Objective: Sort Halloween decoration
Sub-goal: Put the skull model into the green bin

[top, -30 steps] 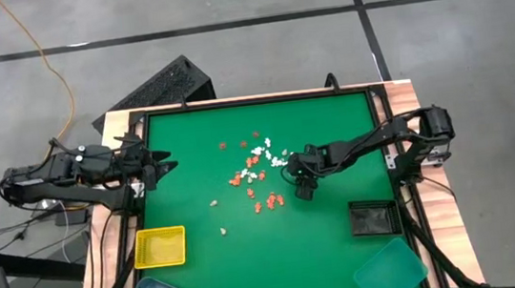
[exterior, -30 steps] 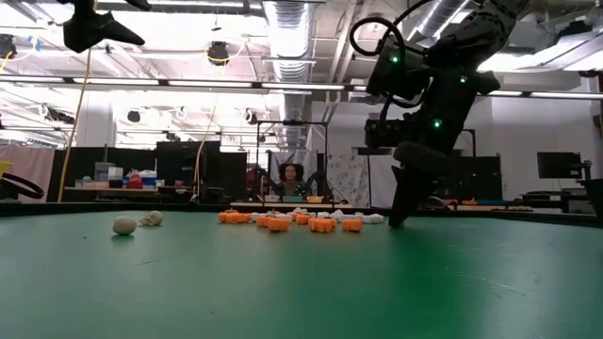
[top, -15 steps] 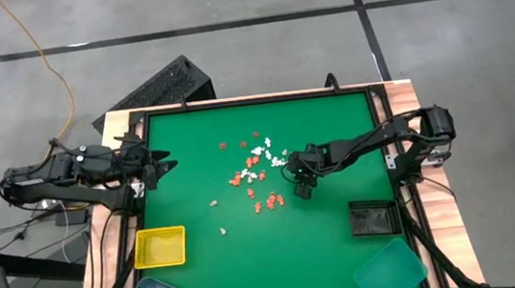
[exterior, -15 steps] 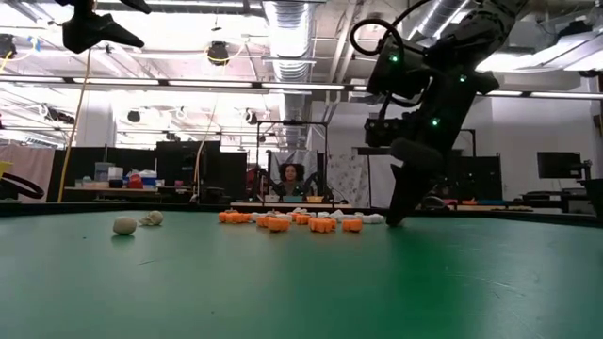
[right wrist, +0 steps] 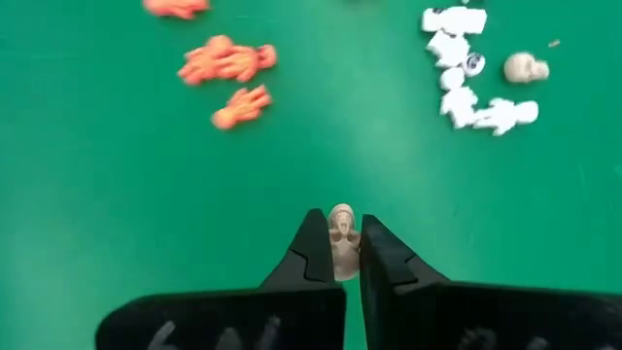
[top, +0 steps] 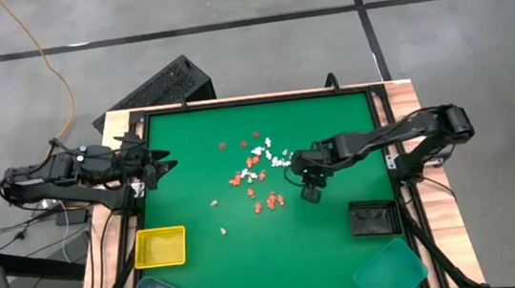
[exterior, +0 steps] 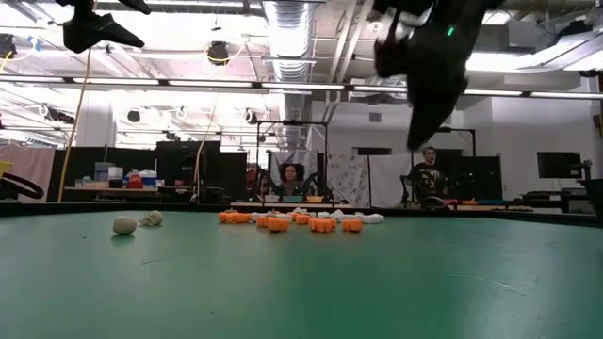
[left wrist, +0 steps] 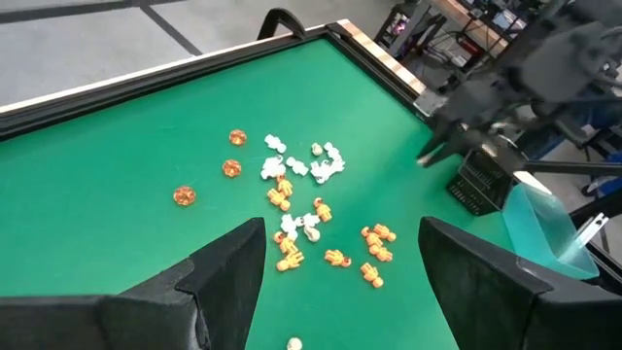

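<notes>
we see right gripper [right wrist: 335,255] clamped on a cream trinket [right wrist: 341,233] between its fingertips, above the mat [top: 192,160]; left gripper [top: 165,161] open, idle far left.

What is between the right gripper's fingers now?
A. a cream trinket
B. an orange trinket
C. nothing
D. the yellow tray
A: in the right wrist view the right gripper is shut on a small cream trinket, raised above the green table.
</notes>
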